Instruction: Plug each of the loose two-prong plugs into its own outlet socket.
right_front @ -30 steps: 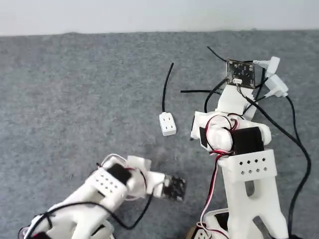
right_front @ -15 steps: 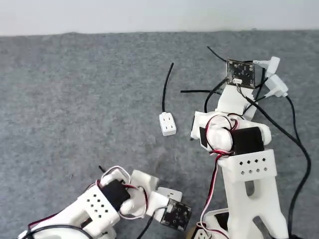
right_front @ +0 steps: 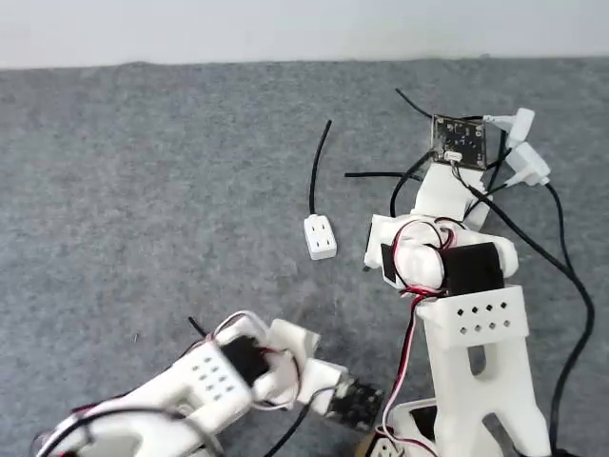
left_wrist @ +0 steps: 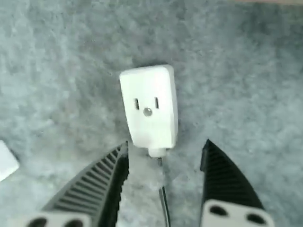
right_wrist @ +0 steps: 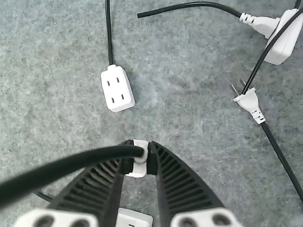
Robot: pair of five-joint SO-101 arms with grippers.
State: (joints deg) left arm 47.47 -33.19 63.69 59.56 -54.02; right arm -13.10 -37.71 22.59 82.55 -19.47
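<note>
My right gripper (right_wrist: 138, 152) is shut on a white two-prong plug (right_wrist: 137, 166) whose black cord runs back past the camera. Ahead of it a white double outlet (right_wrist: 117, 88) lies flat on the grey carpet, also seen as the outlet (right_front: 320, 236) left of the right arm (right_front: 466, 276). A loose plug (right_wrist: 248, 104) lies prongs up off to the side. My left gripper (left_wrist: 165, 146) is open, its fingers (left_wrist: 106, 182) straddling the cord end of a white single outlet (left_wrist: 149, 106). The left arm (right_front: 228, 376) sits at the table's front.
Another white plug (right_wrist: 256, 21) meets a white outlet block (right_wrist: 280, 38) at the far right. Black cords (right_front: 561, 276) trail along the right side. A white outlet corner (right_wrist: 135, 220) shows just under my right gripper. Bare grey carpet (right_front: 143, 190) spreads over the left half.
The left arm has swung toward the table's front and to the right, its wrist ending up close to the right arm's base. The right arm has kept still.
</note>
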